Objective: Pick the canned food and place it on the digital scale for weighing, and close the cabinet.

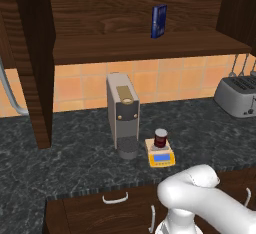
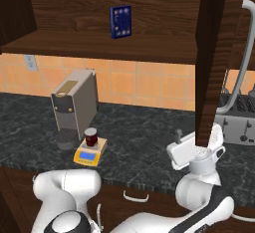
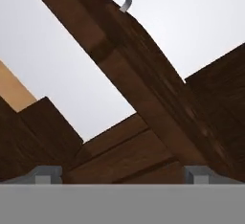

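Your gripper [image 3: 122,173] has its jaws wide apart, holding nothing, with the open cabinet [image 2: 149,48] door's [image 3: 143,89] edge near them. The can [image 2: 91,137] sits on the scale [image 2: 90,153], well left of the jaws.

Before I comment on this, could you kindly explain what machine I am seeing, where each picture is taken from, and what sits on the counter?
It is a white robot arm on a mobile base in a simulated kitchen. Two pictures look forward from behind it, left and right; the third looks along its hand. On the dark stone counter stands a tall grey coffee machine beside a small yellow-orange digital scale, which already bears the short red-brown can. A silver toaster stands at the right. The dark brown wall cabinet is open, with a blue box on its shelf. The two-finger gripper, open and holding nothing, is at the right-hand door's lower edge.
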